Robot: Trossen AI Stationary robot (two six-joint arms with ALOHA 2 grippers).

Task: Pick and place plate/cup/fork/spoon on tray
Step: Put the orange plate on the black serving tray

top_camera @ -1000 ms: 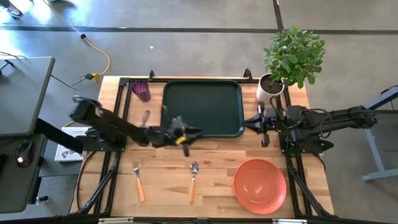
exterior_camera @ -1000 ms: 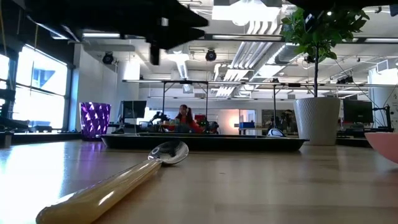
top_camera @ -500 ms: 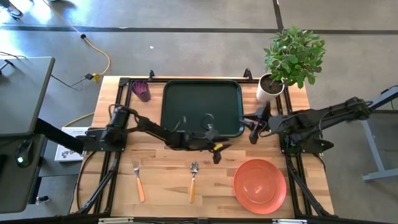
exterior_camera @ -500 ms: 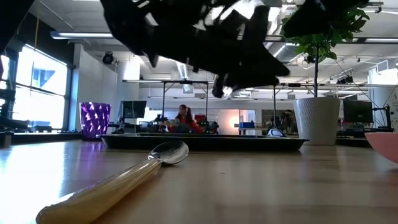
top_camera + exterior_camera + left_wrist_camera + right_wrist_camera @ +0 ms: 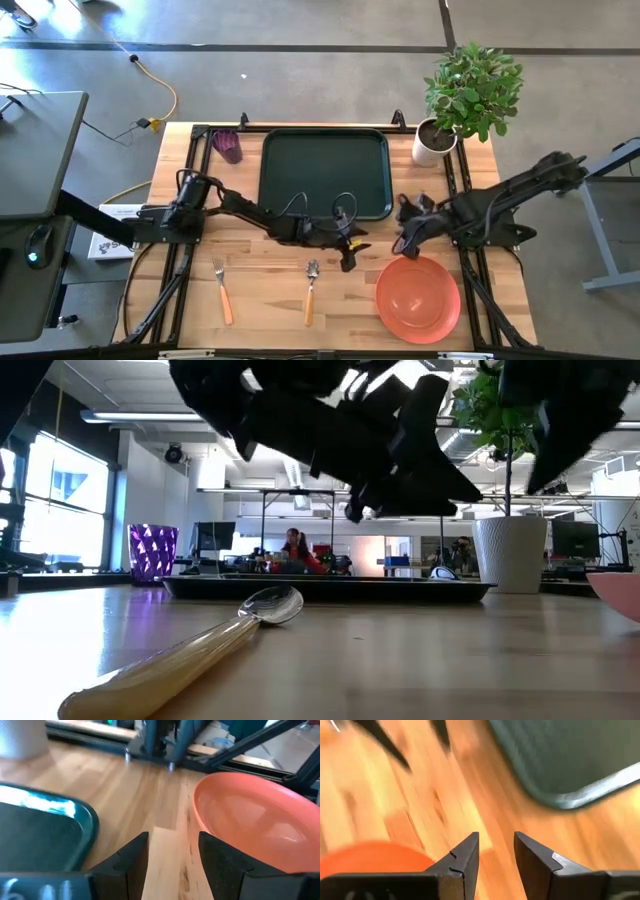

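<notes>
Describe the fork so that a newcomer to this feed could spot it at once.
From the dark tray, look toward the table's near edge, left side. Two orange-handled utensils lie there on the bare wood; the fork is the one farther left, with tines, while the spoon beside it has a rounded bowl.

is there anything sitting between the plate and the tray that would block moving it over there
Nothing rests on the wood between the plate and the tray. Both end effectors hover over that gap, though: the left end effector and the right end effector, each open and empty.
</notes>
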